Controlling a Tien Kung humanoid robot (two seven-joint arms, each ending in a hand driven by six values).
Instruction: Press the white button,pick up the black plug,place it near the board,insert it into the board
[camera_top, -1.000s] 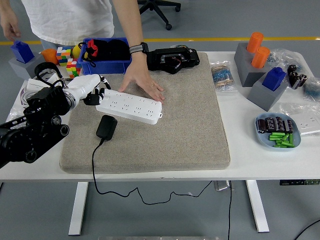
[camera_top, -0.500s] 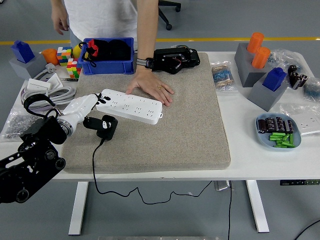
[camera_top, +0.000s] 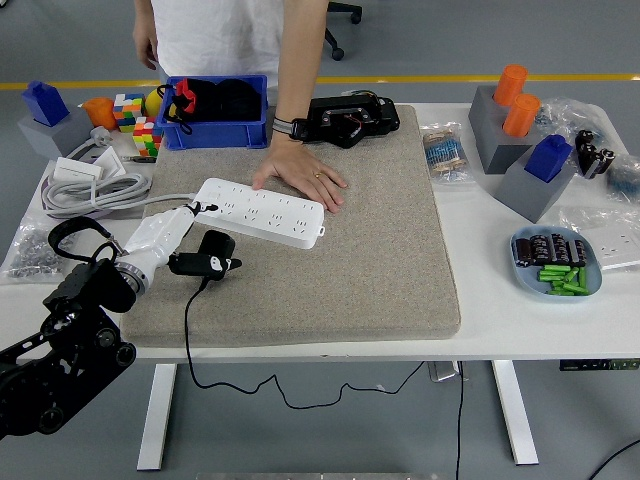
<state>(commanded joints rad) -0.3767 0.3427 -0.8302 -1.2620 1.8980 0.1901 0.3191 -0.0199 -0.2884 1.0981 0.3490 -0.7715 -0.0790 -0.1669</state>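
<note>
The robot's left hand (camera_top: 175, 245) has its fingers closed around the black plug (camera_top: 212, 252) on the grey mat (camera_top: 380, 250), just beside the white board (camera_top: 262, 211) a person's hand (camera_top: 303, 176) steadies; lifting and aligning likely come next.

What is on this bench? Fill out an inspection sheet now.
Surface: white table with a grey mat.
Job's things: white power strip on the mat; black plug beside it.
Clutter: blue bin, puzzle cubes, bowl of parts, grey blocks with orange and blue pegs.
Grippers: left hand, fingers on the plug; right hand not seen.
Cables: plug's black cord hangs over the near edge.
Surroundings: a person's hand holds the strip down.
</note>
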